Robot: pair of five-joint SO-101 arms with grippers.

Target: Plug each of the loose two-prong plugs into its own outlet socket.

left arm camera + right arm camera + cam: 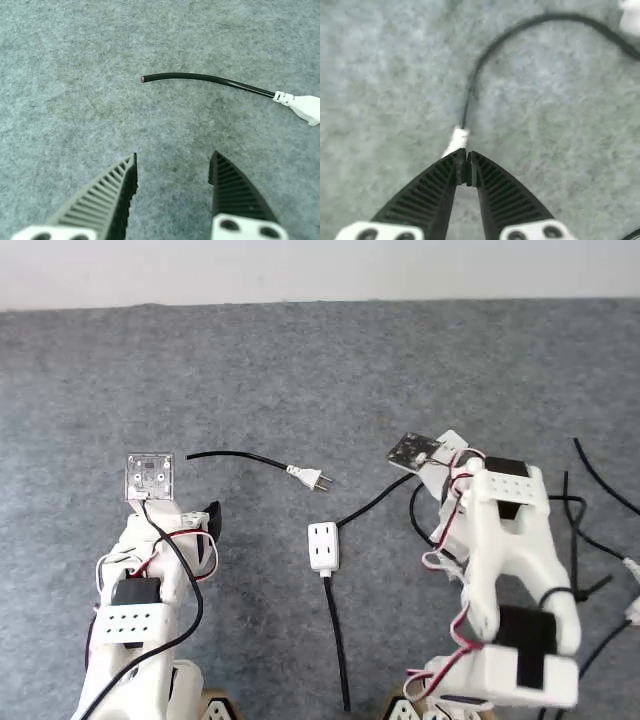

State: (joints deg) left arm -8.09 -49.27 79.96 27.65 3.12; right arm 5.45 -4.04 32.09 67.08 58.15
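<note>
Left claw released over carpet; right claw clenched empty above a plug

Loose plug (310,478) lies on the grey carpet (300,360) between the arms, just beyond the white outlet strip (322,545) and apart from it, prongs facing the right arm's side. Its short black cord (210,78) curves back toward the left arm and stops at a cut end. Left gripper (175,157) over bare carpet near that cut end, fingers partly open, nothing between them. Right gripper (466,152): fingertips pinched together empty above the white end of a second plug (455,142), its black lead (485,55) running away across the carpet. Strip's sockets unfilled; one black cable leaves the strip toward the near table edge
</note>
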